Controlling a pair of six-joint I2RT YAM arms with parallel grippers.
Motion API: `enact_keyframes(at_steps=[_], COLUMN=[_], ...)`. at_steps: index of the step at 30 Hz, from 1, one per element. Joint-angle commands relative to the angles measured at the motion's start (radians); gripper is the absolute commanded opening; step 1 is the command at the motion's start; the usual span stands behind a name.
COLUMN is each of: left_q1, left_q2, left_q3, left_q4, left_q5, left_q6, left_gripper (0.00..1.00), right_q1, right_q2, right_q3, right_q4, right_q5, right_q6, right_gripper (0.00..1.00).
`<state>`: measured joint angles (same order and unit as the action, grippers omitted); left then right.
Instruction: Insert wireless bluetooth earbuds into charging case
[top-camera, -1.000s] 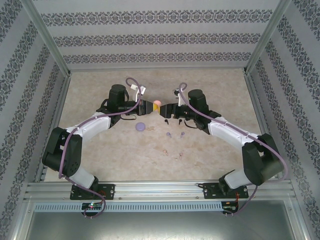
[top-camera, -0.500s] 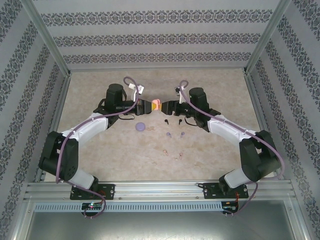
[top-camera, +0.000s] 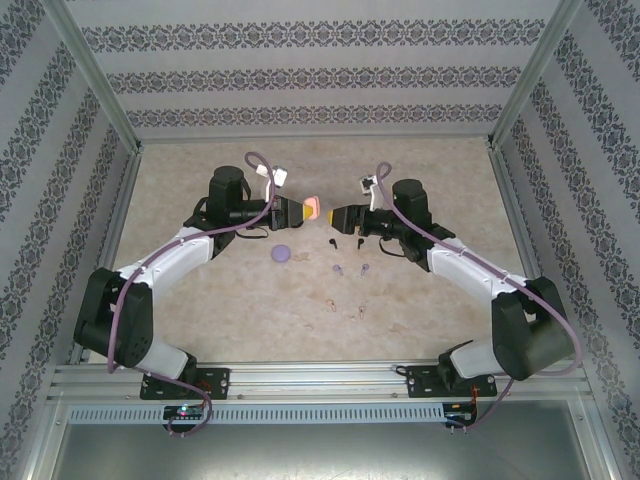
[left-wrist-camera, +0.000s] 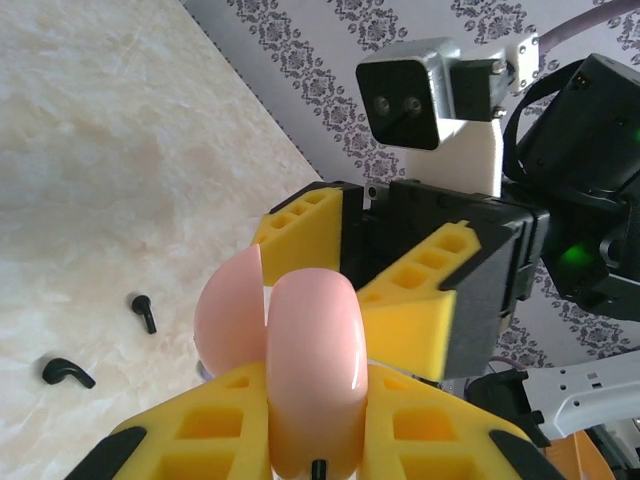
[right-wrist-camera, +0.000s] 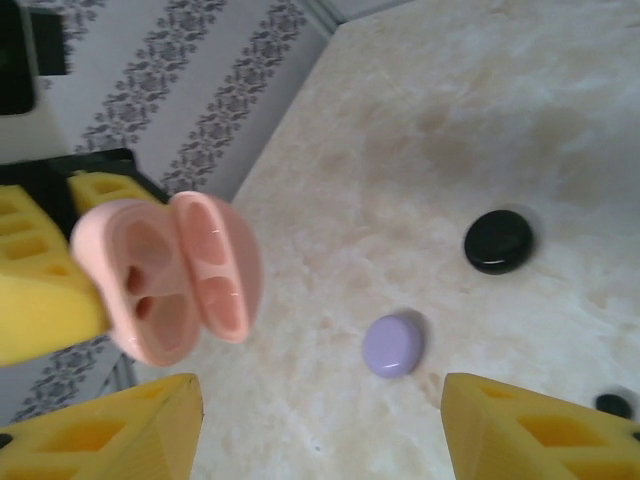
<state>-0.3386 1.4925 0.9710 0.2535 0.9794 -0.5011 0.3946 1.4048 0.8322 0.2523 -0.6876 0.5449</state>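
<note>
Earbuds lie loose on the marbled table (top-camera: 200, 320), in three pairs strung out between the two arms. The black earbuds (top-camera: 331, 242) lie farthest back, just below the right gripper in the top view. The lilac earbuds (top-camera: 338, 270) come next toward the bases, and the pale pinkish earbuds (top-camera: 328, 305) lie nearest the bases. None of them touches a case or a finger.

Above them the pink case (right-wrist-camera: 170, 275) hangs off the table with its lid hinged open. Its moulded hollows face the right wrist camera. The left gripper (left-wrist-camera: 305, 440) is clenched on it, one yellow finger pressing each side of the shell.

The right gripper (right-wrist-camera: 320, 420) faces it from the other side with its jaws spread and nothing between them. Its tips are close to the case but apart from it.

On the table to the left of the earbuds sits the closed lilac case (top-camera: 281, 253). The right wrist view also shows a closed black case (right-wrist-camera: 498, 241) resting farther off on the table.
</note>
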Motion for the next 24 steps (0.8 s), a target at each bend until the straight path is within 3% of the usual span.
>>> enact_keyframes(at_steps=[1, 24], left_q1=[-0.003, -0.023], left_q2=[0.022, 0.057], left_q3=[0.0, 0.031], left_q4=[0.092, 0.126], left_q5=[0.049, 0.056], left_q6=[-0.043, -0.069], left_gripper=[0.0, 0.0], right_q1=[-0.003, -0.004], right_q2=[0.013, 0.101], right_q3=[0.031, 0.068], right_q4=[0.054, 0.085], right_q5=[-0.102, -0.121], right_q6=[0.025, 0.049], right_gripper=[0.63, 0.44])
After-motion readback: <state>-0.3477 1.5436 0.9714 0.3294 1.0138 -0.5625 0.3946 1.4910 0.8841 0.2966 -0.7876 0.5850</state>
